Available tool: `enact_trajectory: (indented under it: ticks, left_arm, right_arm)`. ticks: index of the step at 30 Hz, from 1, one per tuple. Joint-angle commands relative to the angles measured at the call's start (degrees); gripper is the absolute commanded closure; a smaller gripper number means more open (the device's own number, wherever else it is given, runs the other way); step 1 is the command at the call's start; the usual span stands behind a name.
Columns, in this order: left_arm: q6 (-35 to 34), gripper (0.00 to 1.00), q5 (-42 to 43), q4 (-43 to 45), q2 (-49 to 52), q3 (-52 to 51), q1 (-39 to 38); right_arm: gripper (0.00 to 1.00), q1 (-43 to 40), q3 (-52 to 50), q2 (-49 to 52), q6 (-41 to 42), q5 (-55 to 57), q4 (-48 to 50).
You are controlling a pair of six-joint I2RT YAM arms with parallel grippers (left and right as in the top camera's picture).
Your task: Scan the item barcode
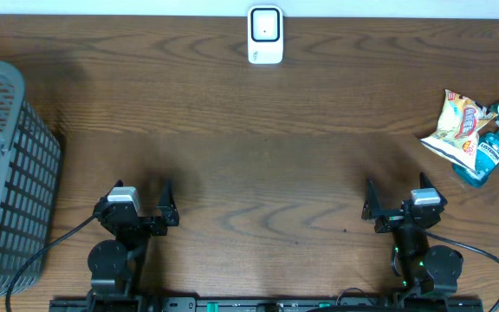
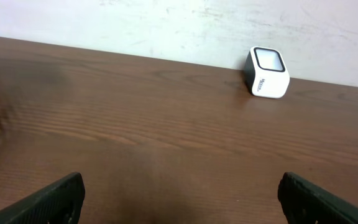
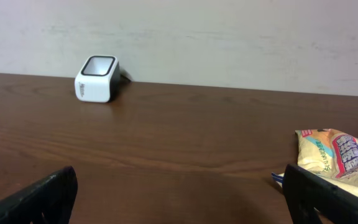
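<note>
Snack bag [image 1: 459, 126] lies forward-right of the nearer right gripper [image 1: 395, 197], jaws apart and empty, as on the left gripper [image 1: 143, 197]

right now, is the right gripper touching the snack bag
Apart. The overhead view shows bare table between the open right gripper and the snack bag.

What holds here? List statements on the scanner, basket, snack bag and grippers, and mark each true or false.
1. The white box-shaped barcode scanner stands at the far edge of the brown wooden table. True.
2. The grey plastic mesh basket sits on the right. False: it is on the left.
3. The left gripper holds the yellow crinkled snack bag. False: it is open and empty; the bag lies on the table.
4. The right gripper is open. True.
</note>
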Motion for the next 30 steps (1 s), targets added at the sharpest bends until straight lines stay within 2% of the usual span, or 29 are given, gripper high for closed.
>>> enact_trajectory:
  ticks: [1,30]
  left_arm:
    - [1.0,0.02,-0.7,-1.5,-0.5,-0.9,0.2]
    - [1.0,0.02,-0.7,-1.5,-0.5,-0.9,0.2]
  right_arm:
    - [0.01,0.5,0.0,-0.3,-0.2,0.3,-0.3]
    - [0.01,3.9,0.0,-0.3,-0.2,0.3,-0.3]
